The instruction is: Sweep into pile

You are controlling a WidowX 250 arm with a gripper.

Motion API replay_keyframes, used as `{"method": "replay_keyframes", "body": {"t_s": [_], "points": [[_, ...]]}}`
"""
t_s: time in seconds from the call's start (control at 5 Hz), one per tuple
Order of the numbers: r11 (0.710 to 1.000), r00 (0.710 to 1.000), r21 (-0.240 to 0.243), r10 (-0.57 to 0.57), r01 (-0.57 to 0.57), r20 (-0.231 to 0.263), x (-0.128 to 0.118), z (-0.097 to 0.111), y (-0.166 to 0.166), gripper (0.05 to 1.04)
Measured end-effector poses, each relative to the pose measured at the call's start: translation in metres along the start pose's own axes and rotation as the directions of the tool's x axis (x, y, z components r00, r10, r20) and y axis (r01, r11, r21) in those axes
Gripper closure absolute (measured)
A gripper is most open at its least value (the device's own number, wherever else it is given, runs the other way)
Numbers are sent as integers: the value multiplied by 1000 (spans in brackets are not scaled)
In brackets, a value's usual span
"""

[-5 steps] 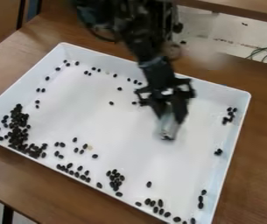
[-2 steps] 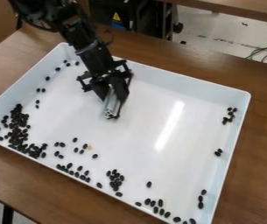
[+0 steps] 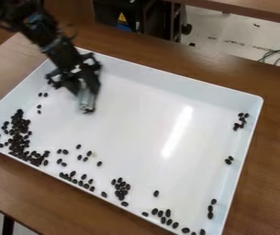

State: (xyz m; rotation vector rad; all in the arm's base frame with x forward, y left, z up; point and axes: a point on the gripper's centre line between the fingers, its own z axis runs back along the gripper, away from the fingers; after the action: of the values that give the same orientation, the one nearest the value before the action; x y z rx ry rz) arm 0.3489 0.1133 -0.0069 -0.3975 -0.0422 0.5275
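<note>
vs the previous frame, the pincer and its pale tube have shifted toward the picture's left over the tray; the main bean pile hasn't changed. pile's long axis runs down the picture, slanting right at the bottom, along the tray's lower-left corner. tube points down, near upright in view — its end sits below the fingers. pincer is closed around the tube, pinching it. pile lies down and left of the pincer, apart from it; looser beans along the near wall — also lower in view. tray on brown counter.
</note>
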Motion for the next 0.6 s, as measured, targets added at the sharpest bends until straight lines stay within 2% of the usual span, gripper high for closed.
{"method": "replay_keyframes", "body": {"t_s": [0.2, 0.4, 0.6], "points": [[998, 998, 37, 52, -53, 44, -8, 14, 31, 727], [996, 996, 50, 74, -76, 49, -32, 19, 47, 727], [996, 996, 33, 76, -78, 49, -58, 21, 46, 727]]}}
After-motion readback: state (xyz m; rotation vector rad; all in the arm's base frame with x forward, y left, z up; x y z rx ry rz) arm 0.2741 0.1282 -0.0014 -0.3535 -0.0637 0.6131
